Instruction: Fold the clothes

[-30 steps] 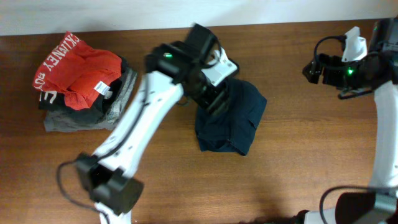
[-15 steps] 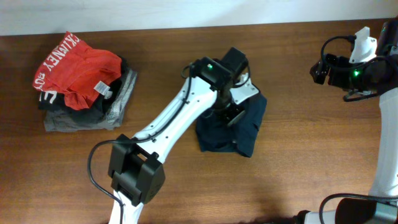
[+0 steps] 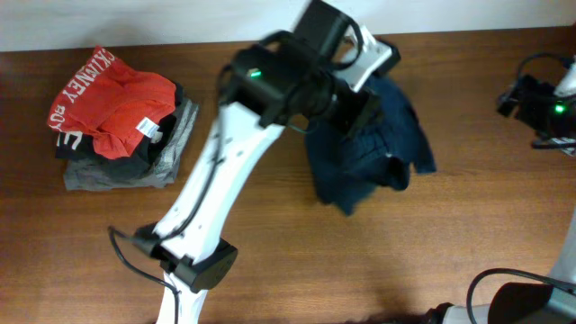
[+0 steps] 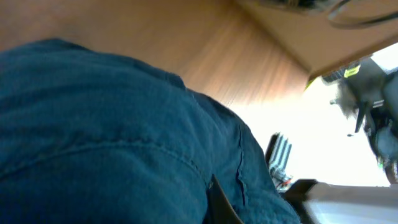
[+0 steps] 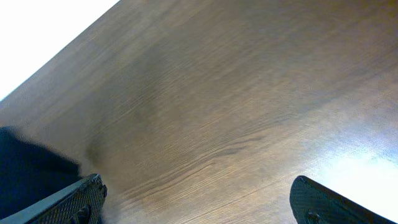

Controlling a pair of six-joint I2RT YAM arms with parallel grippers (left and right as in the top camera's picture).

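Judging from the overhead view, we are at the lift-and-spread step. The left gripper (image 3: 358, 106) is pinched together on the navy garment (image 3: 378, 148), which hangs bunched just below it and a little toward the right arm's side. Its lower end is near the table (image 3: 450, 261) (we cannot tell whether it clears the wood). No fold looks made yet, as the cloth is a crumpled column rather than a flat panel.

The next move, as we read it, calls for a second hold. The right gripper (image 5: 199, 202) has its fingers wide apart with nothing between them, and it sits well apart from the cloth. It would need to come across, find a free corner or hem beneath the left gripper, and close on it. The two could then draw the garment out and lay it flat. The risk is catching a doubled layer instead of a single edge.

The overhead view gives the whole hang of the cloth. It also shows the red garment (image 3: 112, 99) piled on the grey garment (image 3: 117, 175), far off on the left gripper's other side, but the left arm covers the pinch itself. The left wrist view shows seams and a hem close against the camera, with the closed fingertips at the bottom edge. The right wrist view shows bare wood ahead of the open fingers and a dark patch beside one of them, probably the garment.
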